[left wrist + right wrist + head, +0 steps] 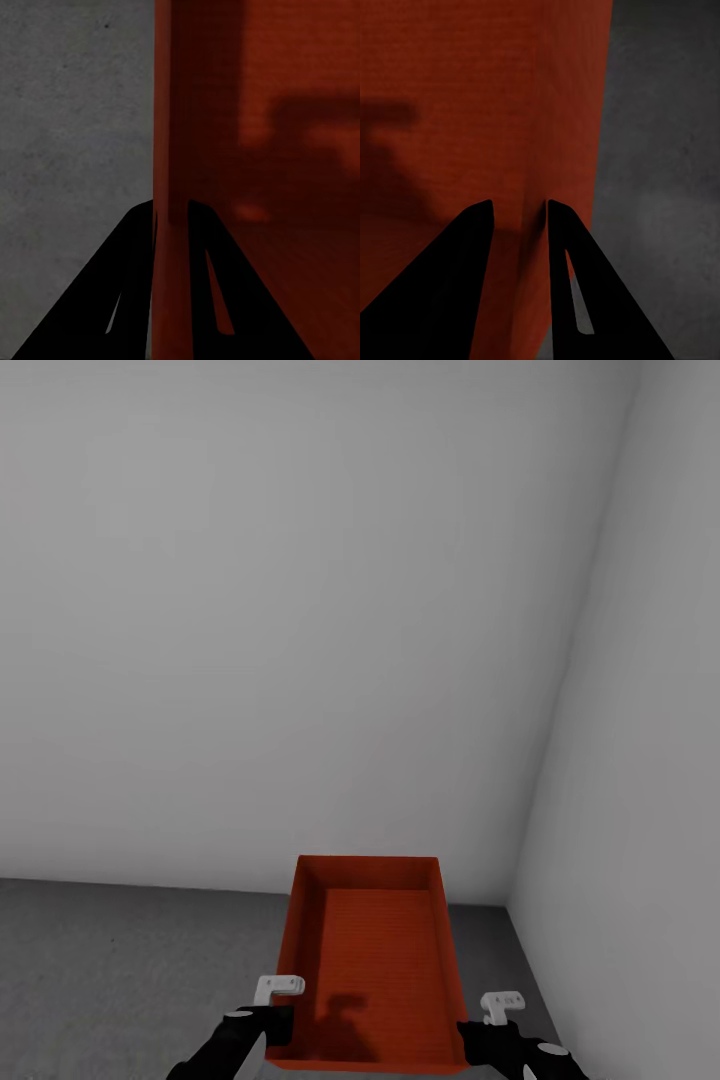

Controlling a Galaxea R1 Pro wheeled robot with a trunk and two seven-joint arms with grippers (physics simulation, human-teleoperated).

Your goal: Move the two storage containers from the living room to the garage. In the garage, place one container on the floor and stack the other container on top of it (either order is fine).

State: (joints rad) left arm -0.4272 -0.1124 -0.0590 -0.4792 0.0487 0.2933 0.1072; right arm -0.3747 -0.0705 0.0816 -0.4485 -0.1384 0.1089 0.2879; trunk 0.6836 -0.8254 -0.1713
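Note:
One orange-red storage container (372, 970), open-topped and empty, is held out in front of me above the dark grey concrete floor (120, 980) of the garage. My left gripper (268, 1028) is shut on the container's left wall (169, 150), one finger on each side of it. On the opposite side, my right gripper (468, 1032) has both fingers on the inner side of the right wall (562, 112), with a gap between them. Both wrist views look down along the thin walls to the concrete floor (67, 135) below.
Plain pale grey walls meet in a corner (560, 690) straight ahead and to the right. The right wall (640, 810) comes close beside the container. Open concrete spreads to the left.

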